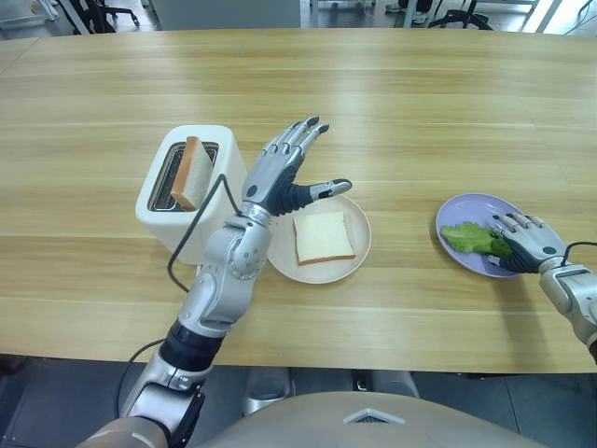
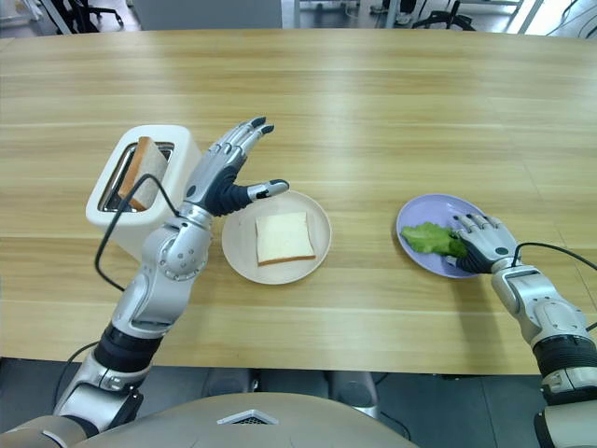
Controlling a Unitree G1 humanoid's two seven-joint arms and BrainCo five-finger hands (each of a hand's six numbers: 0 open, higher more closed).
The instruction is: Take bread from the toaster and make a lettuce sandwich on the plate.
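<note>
You are looking down at a long wooden table [image 1: 420, 112]. On your left stands a white toaster [image 1: 166, 222], a boxy one with rounded corners and dark slots on top. One toasted slice [image 1: 193, 173] sticks up out of a slot, leaning a little, with a brown crust and a pale tan face.

Just right of the toaster lies a round cream plate [image 1: 322, 273]. A square slice of white bread [image 1: 324, 236] lies flat near its middle, soft white with a thin light crust.

Your left hand [image 1: 284, 168] is raised between the toaster and the cream plate. It is spread wide, with fingers straight and pointing away from you and the thumb out sideways over the plate's far edge. It holds nothing and touches neither slice.

Well apart on your right lies a smaller purple plate [image 1: 476, 210]. On it lies a crinkled, bright green lettuce leaf [image 1: 471, 239]. Your right hand [image 1: 529, 241] rests low on the right side of this plate, touching the leaf's right end. You cannot tell whether it grips the leaf.
</note>
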